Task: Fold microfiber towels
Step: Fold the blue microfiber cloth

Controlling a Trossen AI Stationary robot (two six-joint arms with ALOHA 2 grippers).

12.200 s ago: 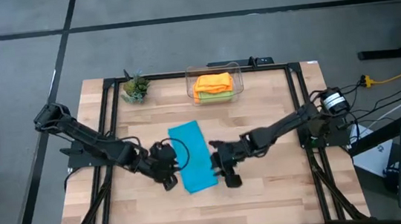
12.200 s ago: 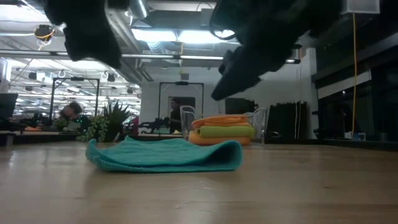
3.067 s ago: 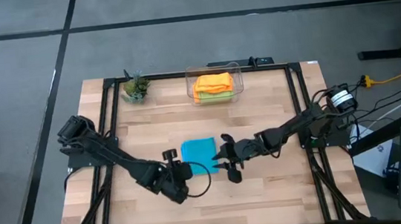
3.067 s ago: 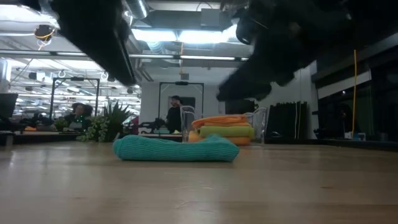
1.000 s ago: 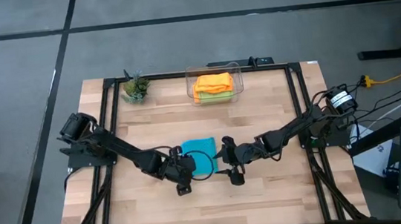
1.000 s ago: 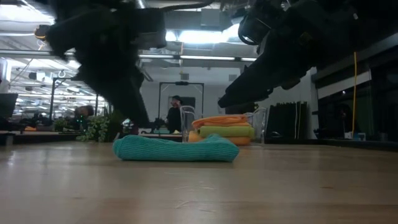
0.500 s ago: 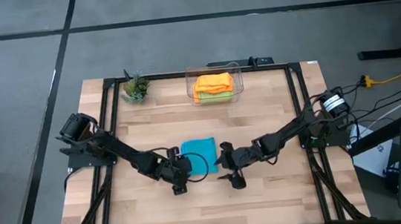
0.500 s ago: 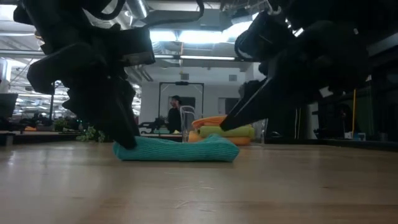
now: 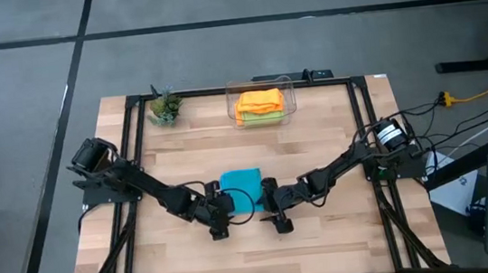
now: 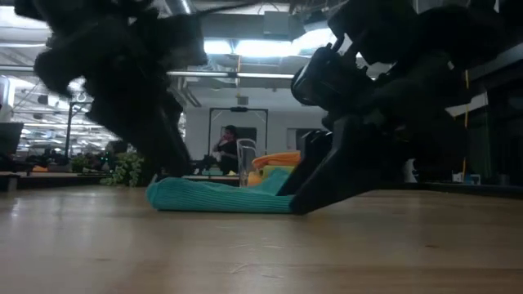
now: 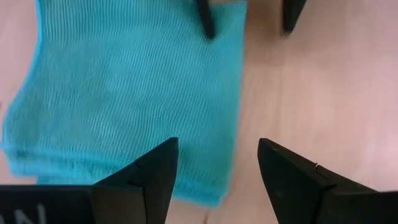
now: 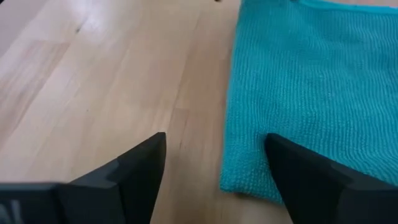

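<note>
A teal towel (image 9: 242,189), folded into a small square, lies flat on the wooden table; it also shows in the low view (image 10: 221,196). My left gripper (image 9: 228,215) is open at the towel's near-left corner (image 11: 217,194), one finger over the cloth and one over bare wood. My right gripper (image 9: 268,211) is open at the near-right corner (image 12: 225,185), slanting down from the right and straddling it the same way. Folded orange towels (image 9: 258,100) lie on a lime green towel (image 9: 260,117) in a clear bin (image 9: 259,86) at the far edge. My left gripper has one finger (image 11: 152,177) above the teal towel beside its near-left corner; whether it touches the cloth, I cannot tell. My right gripper reaches down to table level at the towel's right end (image 10: 290,202), which it hides; whether a finger (image 12: 314,180) touches the cloth, I cannot tell.
A small potted plant (image 9: 164,107) stands at the far left corner. Bare wood (image 9: 256,253) stretches along the near side of the table. A black frame (image 9: 365,124) runs along the table's sides. A person (image 10: 225,147) shows in the room beyond.
My right gripper has sunk toward the table at the teal towel's near-right corner, staying open. My left gripper has come down at the near-left corner. The towel has been folded from a long strip into a small square.
</note>
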